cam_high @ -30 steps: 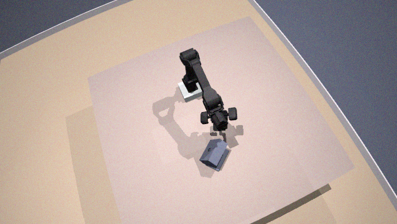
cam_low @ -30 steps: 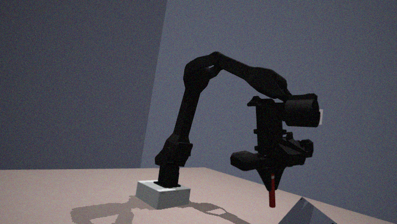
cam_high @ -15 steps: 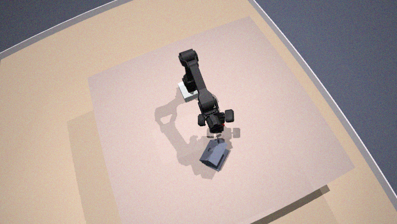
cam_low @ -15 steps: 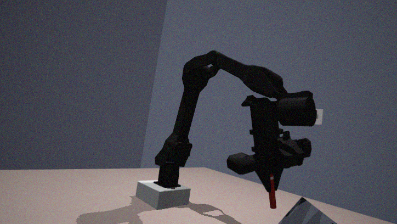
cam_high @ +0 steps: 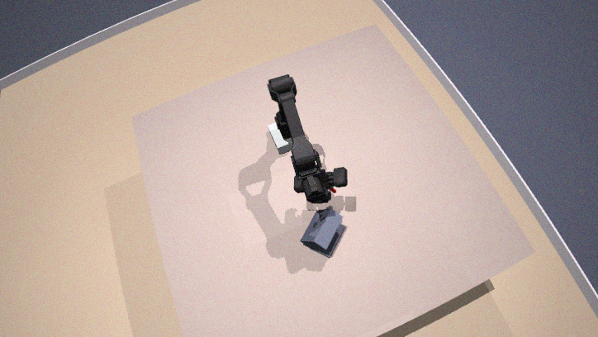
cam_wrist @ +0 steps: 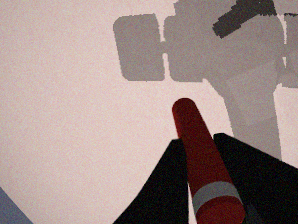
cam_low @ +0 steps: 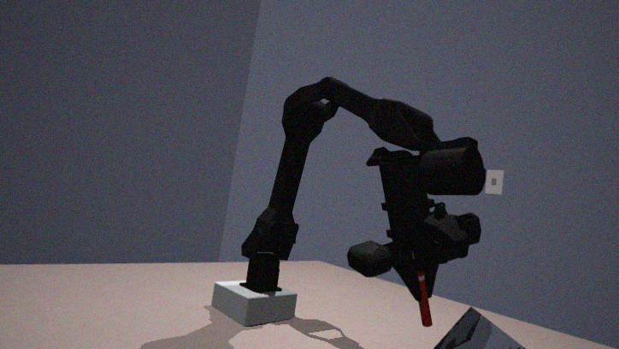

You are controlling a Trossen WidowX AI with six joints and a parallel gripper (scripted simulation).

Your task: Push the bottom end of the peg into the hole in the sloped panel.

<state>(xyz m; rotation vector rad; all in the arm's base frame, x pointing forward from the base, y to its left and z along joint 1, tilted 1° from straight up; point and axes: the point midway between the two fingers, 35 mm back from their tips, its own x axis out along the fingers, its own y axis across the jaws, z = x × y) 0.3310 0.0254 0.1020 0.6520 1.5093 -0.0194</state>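
A round red peg (cam_high: 333, 190) (cam_low: 426, 310) (cam_wrist: 192, 120) with a grey band is held off the table, tilted, its lower end leaning toward the panel in the exterior view. My gripper (cam_low: 423, 294) (cam_wrist: 197, 145) is shut on the peg, with the lower end sticking out past the fingertips. The fingers are hidden under the arm in the top view. The blue-grey sloped panel (cam_high: 328, 230) (cam_low: 498, 335) stands just beyond the gripper; its corner shows in the wrist view (cam_wrist: 10, 212). The hole (cam_high: 315, 225) is a small dark mark, partly in shadow. Peg and panel are apart.
The arm's pale base block (cam_high: 277, 138) (cam_low: 264, 310) stands on the table (cam_high: 209, 125) (cam_low: 108, 298) behind the gripper. Shadows of the arm and gripper fall across the table and onto the panel. A wall plate (cam_low: 494, 181) is in the background.
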